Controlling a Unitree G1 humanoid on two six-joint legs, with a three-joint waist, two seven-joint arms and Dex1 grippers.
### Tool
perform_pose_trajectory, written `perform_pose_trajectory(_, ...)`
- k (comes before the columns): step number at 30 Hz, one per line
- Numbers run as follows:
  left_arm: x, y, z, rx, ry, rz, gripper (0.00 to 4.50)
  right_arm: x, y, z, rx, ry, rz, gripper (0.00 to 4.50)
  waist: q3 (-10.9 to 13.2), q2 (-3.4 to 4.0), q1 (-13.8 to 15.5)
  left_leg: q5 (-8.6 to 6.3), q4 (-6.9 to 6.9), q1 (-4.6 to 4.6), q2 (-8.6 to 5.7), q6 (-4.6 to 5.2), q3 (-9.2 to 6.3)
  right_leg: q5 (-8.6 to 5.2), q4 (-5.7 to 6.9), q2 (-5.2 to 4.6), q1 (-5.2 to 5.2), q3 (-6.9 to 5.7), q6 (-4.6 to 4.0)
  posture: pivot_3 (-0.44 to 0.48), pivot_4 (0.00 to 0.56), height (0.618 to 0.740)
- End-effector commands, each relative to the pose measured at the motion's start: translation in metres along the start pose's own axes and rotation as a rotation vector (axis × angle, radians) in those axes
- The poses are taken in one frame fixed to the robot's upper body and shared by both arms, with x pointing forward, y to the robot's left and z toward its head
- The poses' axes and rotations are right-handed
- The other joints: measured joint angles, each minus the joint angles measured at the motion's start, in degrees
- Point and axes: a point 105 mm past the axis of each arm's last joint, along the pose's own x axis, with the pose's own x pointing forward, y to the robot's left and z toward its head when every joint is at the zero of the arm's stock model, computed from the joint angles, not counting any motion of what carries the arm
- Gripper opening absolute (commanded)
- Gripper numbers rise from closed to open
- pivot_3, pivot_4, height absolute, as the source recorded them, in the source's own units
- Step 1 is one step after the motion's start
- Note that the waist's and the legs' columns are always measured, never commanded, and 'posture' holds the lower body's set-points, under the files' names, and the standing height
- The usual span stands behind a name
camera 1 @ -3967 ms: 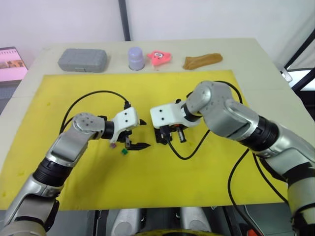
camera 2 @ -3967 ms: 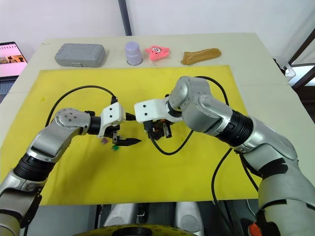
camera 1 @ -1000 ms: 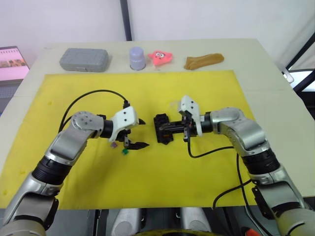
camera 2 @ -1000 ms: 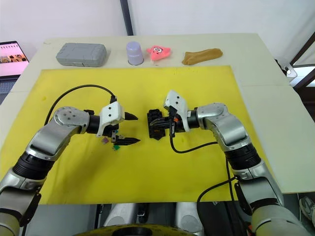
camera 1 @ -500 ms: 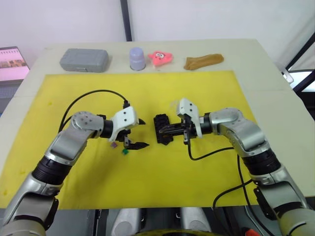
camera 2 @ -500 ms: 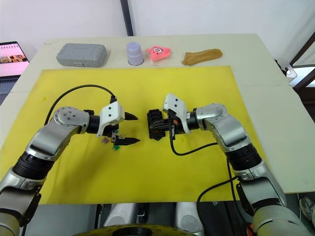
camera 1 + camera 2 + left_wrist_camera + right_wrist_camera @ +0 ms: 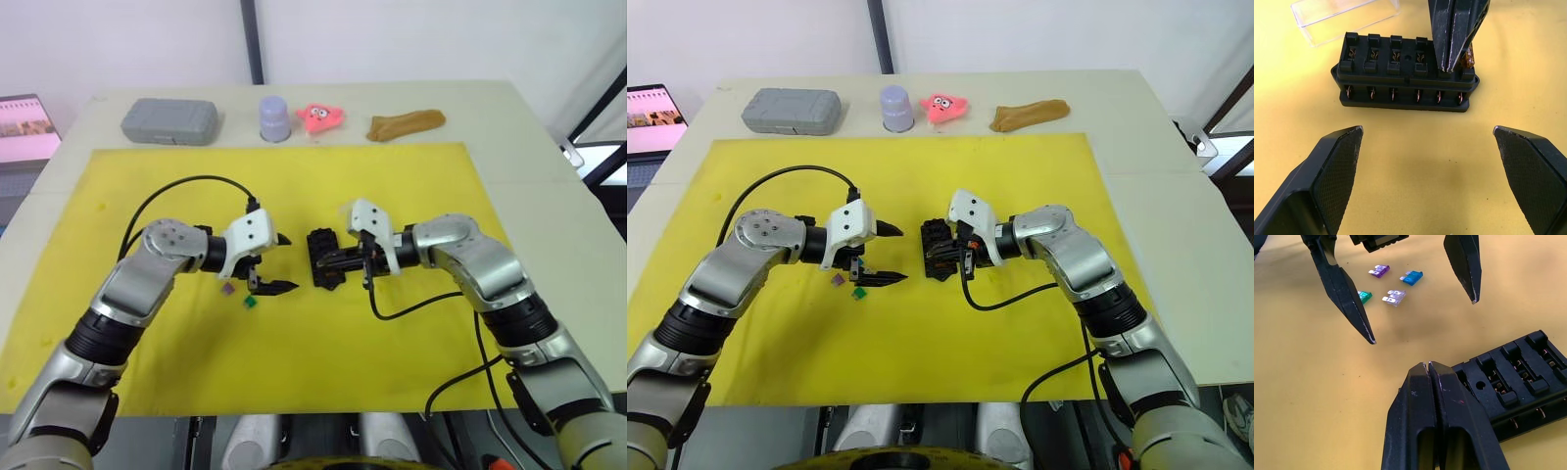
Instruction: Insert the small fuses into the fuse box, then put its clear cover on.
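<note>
You're seating a tan fuse [image 7: 1467,58] into the fuse box [image 7: 1403,73] with the right claw [image 7: 1448,63] pinched closed, left claw [image 7: 884,255] hanging open; next, release and fetch another.

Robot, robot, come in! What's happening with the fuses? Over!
Right gripper shut, tips at fuse box, amber fuse at its end slot. Left gripper open, empty. Loose fuses on mat. Clear cover off, behind box.

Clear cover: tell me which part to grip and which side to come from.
Grip the clear cover across its narrow width, on the two long side walls near the middle, coming down from above. It lies flat on the yellow mat just beyond the fuse box, which would probably block a low approach from the open left gripper's side.
</note>
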Motion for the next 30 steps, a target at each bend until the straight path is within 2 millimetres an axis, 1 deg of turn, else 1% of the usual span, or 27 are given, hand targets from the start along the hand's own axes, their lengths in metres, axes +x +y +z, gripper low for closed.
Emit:
perform_pose_trajectory(1,-0.004,0.005,0.01,0.046,-0.017,0.024,4.5,-0.001,-0.002,-0.007,0.094,0.008,0.002,0.07,0.0,0.0,0.0,0.0,0.0,0.0,0.0,0.01,0.0,0.0,-0.01,0.0,0.0,0.0,0.0,0.0,0.15,0.731)
perform_pose_trajectory(4,-0.004,0.006,0.01,0.046,-0.018,0.025,4.5,-0.006,-0.003,0.014,0.099,-0.062,0.012,0.07,0.0,0.0,-0.1,0.01,0.0,-0.01,0.0,-0.01,0.0,0.0,-0.01,-0.01,-0.01,0.01,0.0,0.0,0.15,0.731)
perform_pose_trajectory(6,-0.004,0.006,0.01,0.046,-0.019,0.026,4.5,-0.011,-0.005,0.032,0.092,-0.115,0.003,0.07,0.0,0.01,-0.1,0.01,0.0,-0.04,0.0,-0.02,0.0,0.0,-0.01,-0.03,-0.04,0.01,0.0,0.0,0.15,0.731)
perform_pose_trajectory(8,-0.005,0.006,0.01,0.045,-0.018,0.028,4.5,-0.017,-0.009,0.045,0.087,-0.145,-0.015,0.07,0.0,0.01,-0.1,0.02,0.0,-0.13,0.01,-0.04,0.01,0.0,-0.01,-0.04,-0.14,0.02,0.0,0.0,0.15,0.731)
perform_pose_trajectory(10,-0.006,0.007,0.009,0.043,-0.017,0.033,4.5,-0.028,-0.008,0.059,0.063,-0.178,-0.02,0.07,0.0,0.01,-0.1,0.07,0.0,-0.21,0.01,-0.12,0.01,0.0,0.0,-0.05,-0.22,0.02,0.0,0.0,0.15,0.731)
perform_pose_trajectory(12,-0.009,0.009,0.009,0.037,-0.016,0.041,4.5,-0.039,-0.008,0.067,0.033,-0.192,-0.028,0.07,0.0,0.01,0.1,0.08,0.0,-0.25,0.01,-0.15,0.0,0.0,-0.01,-0.06,-0.24,0.01,0.0,0.0,0.15,0.731)
perform_pose_trajectory(15,-0.015,0.011,0.009,0.017,-0.022,0.05,4.5,-0.05,-0.009,0.068,-0.046,-0.172,-0.069,0.07,0.0,0.01,0.0,0.07,0.0,-0.31,0.01,-0.11,-0.01,0.0,-0.08,-0.06,-0.26,-0.01,0.0,0.0,0.15,0.731)
perform_pose_trajectory(18,-0.027,0.015,0.015,-0.047,-0.057,0.054,4.5,-0.062,-0.011,0.061,-0.17,-0.105,-0.116,0.07,0.0,0.01,0.0,0.03,0.0,-0.33,0.01,-0.05,-0.01,0.0,-0.1,-0.06,-0.27,-0.01,0.0,0.0,0.15,0.731)
perform_pose_trajectory(21,-0.053,0.022,0.022,-0.153,-0.095,0.083,4.5,-0.081,-0.016,0.05,-0.256,-0.023,-0.16,0.07,0.0,-0.01,-0.1,-0.01,0.0,-0.35,0.01,0.02,0.0,0.0,-0.1,-0.03,-0.28,-0.04,0.01,0.0,0.15,0.731)
perform_pose_trajectory(23,-0.075,0.022,0.021,-0.209,-0.095,0.096,4.5,-0.097,-0.017,0.043,-0.306,0.034,-0.178,0.07,0.0,0.0,-0.2,-0.02,0.0,-0.35,0.02,0.04,0.0,0.0,-0.09,0.0,-0.3,-0.06,0.01,0.0,0.15,0.731)
perform_pose_trajectory(24,-0.086,0.019,0.017,-0.237,-0.083,0.097,4.5,-0.105,-0.017,0.038,-0.336,0.068,-0.18,0.32,0.0,0.01,-0.3,-0.02,0.0,-0.36,0.03,0.04,0.01,-0.01,-0.09,0.0,-0.32,-0.08,0.01,0.0,0.15,0.731)
perform_pose_trajectory(26,-0.11,0.013,0.009,-0.296,-0.046,0.107,4.5,-0.122,-0.017,0.027,-0.37,0.133,-0.185,0.95,0.0,0.02,-0.5,-0.02,-0.03,-0.35,0.08,0.03,0.04,-0.01,-0.12,-0.01,-0.34,-0.08,0.01,0.0,0.15,0.731)
perform_pose_trajectory(27,-0.117,0.011,0.006,-0.314,-0.033,0.113,4.5,-0.128,-0.018,0.023,-0.374,0.151,-0.187,1.44,0.1,0.04,-0.5,-0.01,-0.05,-0.35,0.09,0.01,0.06,-0.01,-0.15,-0.01,-0.34,-0.08,0.01,0.0,0.15,0.731)
perform_pose_trajectory(28,-0.132,0.009,-0.002,-0.338,0.0,0.137,4.5,-0.139,-0.017,0.017,-0.384,0.192,-0.19,2.02,0.1,0.04,-0.4,-0.01,-0.05,-0.35,0.1,0.01,0.08,-0.01,-0.18,-0.02,-0.33,-0.07,0.01,0.0,0.15,0.731)
perform_pose_trajectory(29,-0.143,0.007,-0.006,-0.352,0.022,0.153,4.5,-0.146,-0.017,0.012,-0.392,0.22,-0.19,2.43,0.1,0.05,-0.3,-0.01,-0.04,-0.34,0.1,0.02,0.08,-0.01,-0.17,-0.04,-0.32,-0.07,0.01,0.0,0.15,0.731)
perform_pose_trajectory(30,-0.152,0.007,-0.01,-0.357,0.044,0.175,4.5,-0.152,-0.017,0.009,-0.396,0.243,-0.19,2.99,0.1,0.06,-0.2,-0.03,-0.04,-0.36,0.11,0.05,0.09,-0.01,-0.22,-0.04,-0.32,-0.06,0.01,0.0,0.15,0.731)
